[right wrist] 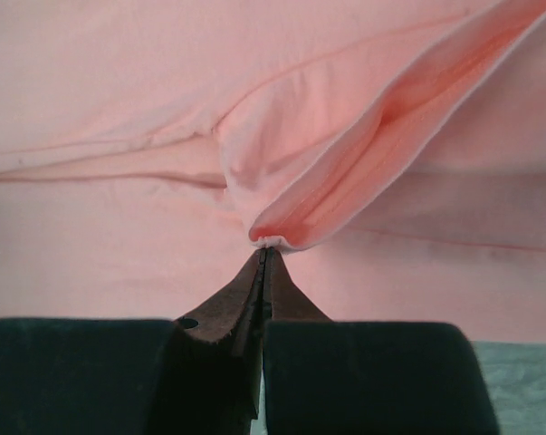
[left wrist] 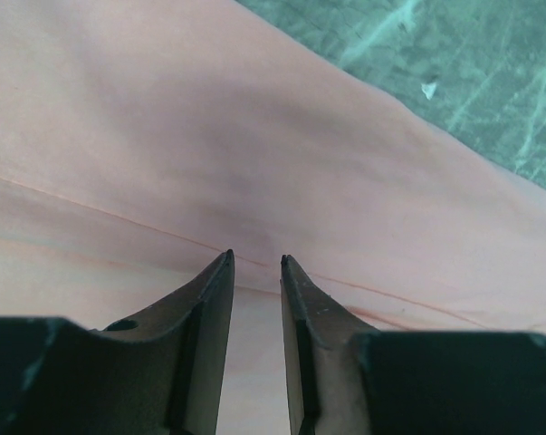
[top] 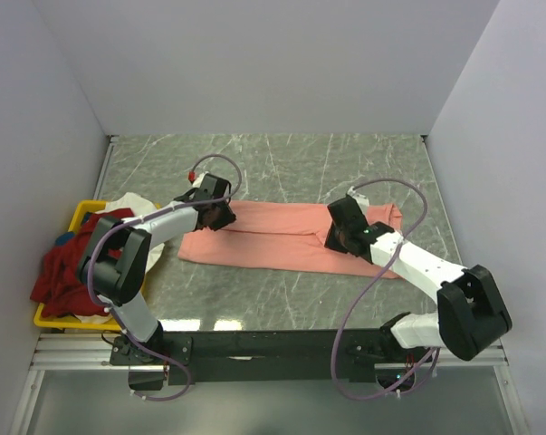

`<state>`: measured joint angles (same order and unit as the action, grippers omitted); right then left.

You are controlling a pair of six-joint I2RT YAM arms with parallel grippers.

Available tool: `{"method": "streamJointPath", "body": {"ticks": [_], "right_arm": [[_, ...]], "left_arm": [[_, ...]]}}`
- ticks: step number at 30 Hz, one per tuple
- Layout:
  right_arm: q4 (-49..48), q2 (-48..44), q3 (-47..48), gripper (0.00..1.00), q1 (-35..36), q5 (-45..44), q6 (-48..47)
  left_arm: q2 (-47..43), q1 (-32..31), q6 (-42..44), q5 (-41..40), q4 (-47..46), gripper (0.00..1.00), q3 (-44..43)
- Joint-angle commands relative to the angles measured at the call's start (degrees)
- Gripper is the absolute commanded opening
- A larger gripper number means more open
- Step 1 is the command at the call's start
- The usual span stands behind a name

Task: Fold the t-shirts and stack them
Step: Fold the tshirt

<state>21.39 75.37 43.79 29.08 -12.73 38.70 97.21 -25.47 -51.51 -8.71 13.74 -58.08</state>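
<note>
Seemingly light and limp, the pink shirt [top: 291, 237] is best pinched at a fold edge, as the right gripper [right wrist: 264, 249] does, while the left gripper [left wrist: 256, 260] hovers narrowly parted, empty.

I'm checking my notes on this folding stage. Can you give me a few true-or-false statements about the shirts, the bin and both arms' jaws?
1. The jaws of the right gripper pinch a fold of the salmon-pink shirt. True.
2. The jaws of the left gripper are clamped shut. False: they stand apart over the pink cloth.
3. The dark red shirt is heaped in the yellow bin. True.
4. The salmon-pink shirt lies in the bin. False: it is spread on the table.
</note>
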Motion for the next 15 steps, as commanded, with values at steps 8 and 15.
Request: {"method": "streamJointPath", "body": {"ticks": [8, 15], "right_arm": [[-11.28, -7.43, -9.60, 0.03, 1.77, 1.57, 7.36], [-8.74, -9.81, -7.32, 0.08, 1.77, 1.05, 6.04]], "left_arm": [[-1.15, -3.44, 6.24, 4.93, -2.84, 0.39, -2.47], [-0.53, -7.03, 9.22, 8.18, -4.24, 0.47, -4.14]]}}
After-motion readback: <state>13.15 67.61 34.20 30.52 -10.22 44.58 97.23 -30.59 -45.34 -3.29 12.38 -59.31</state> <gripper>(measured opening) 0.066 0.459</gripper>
